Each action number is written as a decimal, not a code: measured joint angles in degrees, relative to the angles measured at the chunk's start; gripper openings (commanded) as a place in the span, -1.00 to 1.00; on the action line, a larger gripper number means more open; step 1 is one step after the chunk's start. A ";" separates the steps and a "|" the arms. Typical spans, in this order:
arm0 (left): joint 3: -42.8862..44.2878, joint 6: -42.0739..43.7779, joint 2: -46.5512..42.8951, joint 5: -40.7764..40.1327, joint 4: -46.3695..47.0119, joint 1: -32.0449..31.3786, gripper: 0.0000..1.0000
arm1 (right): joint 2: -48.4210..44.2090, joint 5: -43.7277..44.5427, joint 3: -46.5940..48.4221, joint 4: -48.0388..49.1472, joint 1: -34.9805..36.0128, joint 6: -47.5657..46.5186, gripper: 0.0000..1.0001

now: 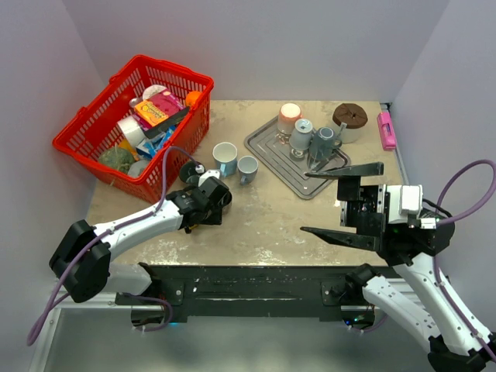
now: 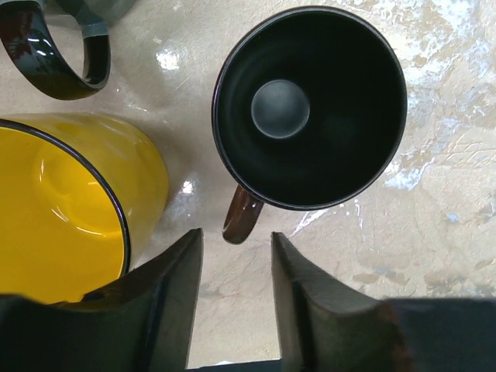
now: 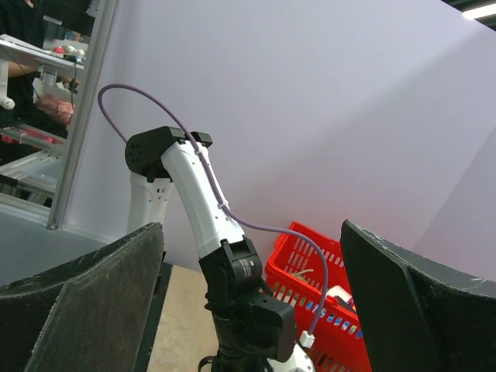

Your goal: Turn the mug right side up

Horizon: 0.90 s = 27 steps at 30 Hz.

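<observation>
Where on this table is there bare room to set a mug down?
Largest bare patch: front-centre tabletop, between the left gripper and right gripper, in front of the tray. A narrower strip lies at the back between basket and tray. Crowded: the tray and the mugs by the left gripper.

The left arm (image 1: pixel 139 225) is stretching forward and pointing the left gripper (image 2: pixel 236 306) down at a tilt with its fingers slightly parted, while the right arm (image 1: pixel 422 271) is holding the right gripper (image 1: pixel 306 203) sideways toward it, jaws spread wide.
</observation>
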 measured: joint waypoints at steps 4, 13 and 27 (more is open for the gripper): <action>0.00 -0.02 -0.02 0.00 -0.20 0.00 0.28 | -0.02 0.74 0.90 -3.61 0.00 -1.05 0.98; 0.15 0.13 -4.94 0.17 -0.57 0.00 0.66 | 5.11 18.73 10.86 -27.71 0.00 -3.82 0.98; 2.99 3.87 -20.17 0.50 6.25 0.00 0.82 | 28.37 61.00 13.53 -53.35 -2.54 -10.60 0.97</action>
